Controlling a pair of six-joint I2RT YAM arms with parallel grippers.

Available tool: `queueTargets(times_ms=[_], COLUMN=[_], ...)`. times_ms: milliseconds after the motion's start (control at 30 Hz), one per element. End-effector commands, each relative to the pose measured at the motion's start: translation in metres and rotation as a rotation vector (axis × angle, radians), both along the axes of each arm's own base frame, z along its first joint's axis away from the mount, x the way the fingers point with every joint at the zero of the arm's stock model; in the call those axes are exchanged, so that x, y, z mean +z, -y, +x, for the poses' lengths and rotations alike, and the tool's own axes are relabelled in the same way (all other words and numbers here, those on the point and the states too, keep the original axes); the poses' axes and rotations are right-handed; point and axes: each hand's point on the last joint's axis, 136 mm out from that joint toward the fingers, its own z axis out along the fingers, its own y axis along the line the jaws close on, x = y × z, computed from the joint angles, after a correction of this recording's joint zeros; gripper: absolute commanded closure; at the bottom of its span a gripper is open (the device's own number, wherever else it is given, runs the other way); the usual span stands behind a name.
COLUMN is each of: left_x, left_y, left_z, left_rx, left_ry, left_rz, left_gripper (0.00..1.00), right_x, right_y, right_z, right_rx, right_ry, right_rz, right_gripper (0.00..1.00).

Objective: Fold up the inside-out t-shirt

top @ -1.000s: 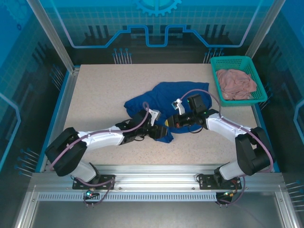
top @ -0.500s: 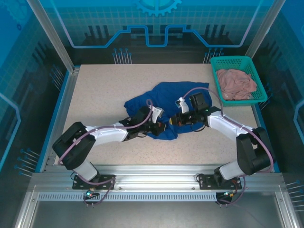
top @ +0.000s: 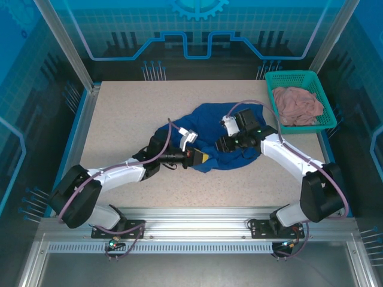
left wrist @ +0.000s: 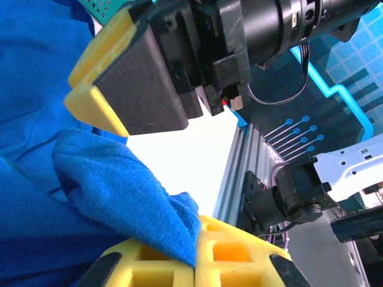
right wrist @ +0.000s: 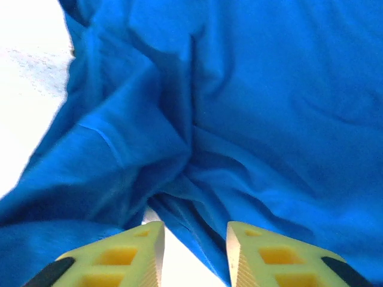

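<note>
The inside-out t-shirt [top: 210,118] lies in a crumpled heap on the speckled surface [top: 131,113]. It sits at the middle of the overhead frame, a little to the right. Its right end is close beside the teal basket [top: 297,77] in the upper right corner, where a dusty-pink garment [top: 298,104] is bundled. Ridges and deep creases run all over the heap, and I cannot pick out a sleeve, collar or hem with any certainty.

The left pincer [top: 202,159] sits at the lower edge of the heap. Its yellow fingers [left wrist: 239,254] are closed together on a thick bunch of the t-shirt [left wrist: 114,173], which bulges out just above their tips. The right pincer [top: 223,143] is just beside it, over the middle of the heap. Seen from its own wrist, its fingers [right wrist: 119,257] stand a narrow way apart. A fold of the t-shirt [right wrist: 251,107] runs down toward the gap and pale surface shows between them, so I judge it is gripping nothing.

The cloth looks like soft, light knit: limp, quick to sag, and unlikely to keep a shape by itself. It should cling to itself rather than slide, and rough handling should not harm it. A pinch into a bunch will probably lift several layers at once. Better holds would be a single edge, hem or shoulder seam, at two points well apart.

I can read no lettering, brand or label on the folds that face up.
</note>
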Motion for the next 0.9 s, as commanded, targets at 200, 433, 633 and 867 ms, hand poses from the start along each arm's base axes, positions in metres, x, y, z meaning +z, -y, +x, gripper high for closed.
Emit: queueTargets(times_ms=[200, 433, 633, 867], left_x=[0.011, 0.013, 0.011, -0.017], left_y=[-0.009, -0.012, -0.015, -0.042], left_z=[0.004, 0.004, 0.006, 0.039], left_rx=[0.035, 0.047, 0.069, 0.296], left_ry=[0.07, 0.079, 0.082, 0.028], left_rz=[0.041, 0.04, 0.053, 0.186], left_gripper=[1.0, 1.0, 1.0, 0.94], right_x=[0.055, 0.031, 0.023, 0.023], right_y=[-0.027, -0.049, -0.063, -0.066], right_z=[-0.077, -0.084, -0.09, -0.103], right_rx=[0.293, 0.337, 0.369, 0.408], right_ry=[0.05, -0.038, -0.062, 0.001], right_rz=[0.353, 0.485, 0.527, 0.483], right_gripper=[0.49, 0.47, 0.7, 1.0])
